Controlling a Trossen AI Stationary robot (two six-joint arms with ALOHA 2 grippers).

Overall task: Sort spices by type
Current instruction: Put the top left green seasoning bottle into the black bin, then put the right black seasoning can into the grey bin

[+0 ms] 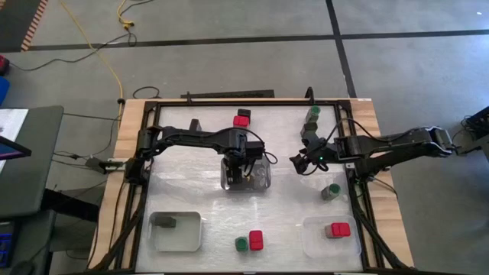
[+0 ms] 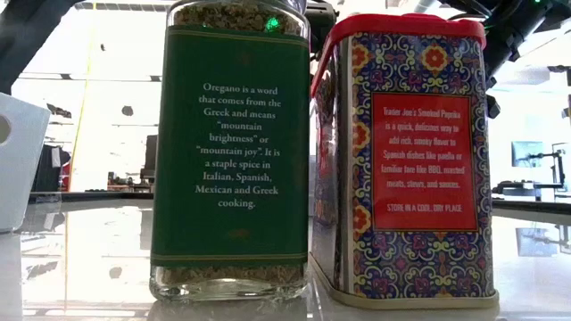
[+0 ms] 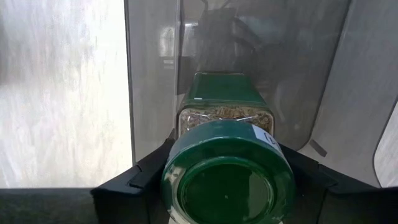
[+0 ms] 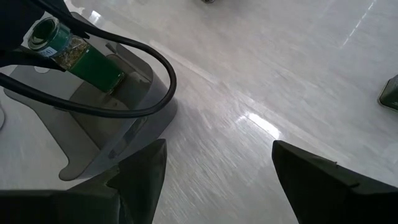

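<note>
Right now the left hand [image 1: 244,169] hangs over the clear tray [image 1: 263,182] at the middle of the counter [image 1: 191,191], its two fingers closed on either side of a green-lidded oregano jar [image 3: 227,171]. In the left wrist view the jar's round lid faces the camera and its body runs away from it toward the tray floor, so its long axis lies along the hand's line of reach, lid up and base down, roughly upright. It sits inside the tray walls; I cannot tell whether its base rests on the floor. Releasing it looks like the step in hand. The right hand [image 1: 298,162] waits just right of the tray, fingers spread wide and holding nothing, with another green-lidded jar [image 1: 331,191] nearby.
</note>
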